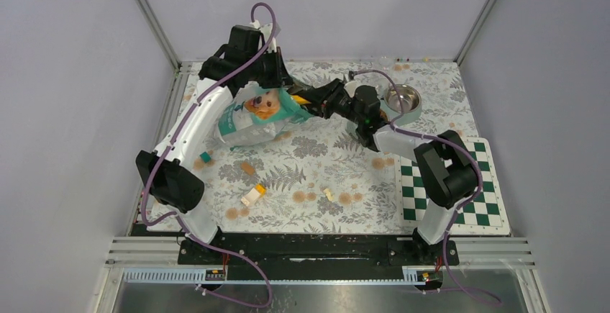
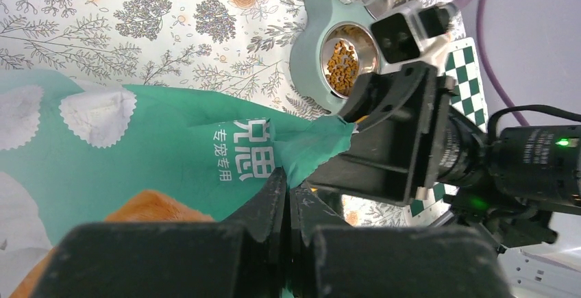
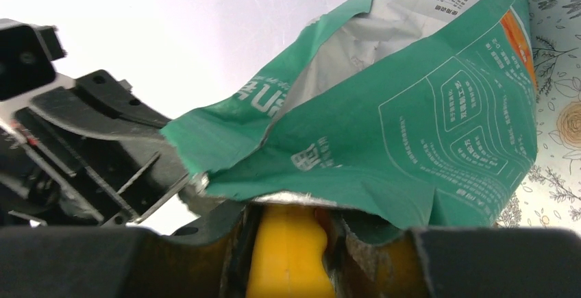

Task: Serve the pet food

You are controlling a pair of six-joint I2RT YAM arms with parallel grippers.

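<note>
The teal bag [image 1: 252, 119] with a golden retriever picture lies tilted, its mouth facing right. My left gripper [image 1: 290, 90] is shut on the upper lip of the bag's mouth [image 2: 301, 151], holding it open. My right gripper [image 1: 312, 104] is shut on a yellow scoop handle [image 3: 288, 257] that reaches into the bag's open mouth [image 3: 342, 72]; the scoop's head is hidden inside. Brown kibble [image 2: 340, 61] lies in one steel bowl of the teal feeder [image 2: 308, 51]. The other steel bowl [image 1: 401, 99] looks empty.
A checkered mat [image 1: 464, 198] lies at the right front. Small toy blocks are scattered on the floral cloth: a teal one [image 1: 206, 157], a yellow-white one [image 1: 252, 196] and a small yellow one [image 1: 328, 193]. Walls enclose the table.
</note>
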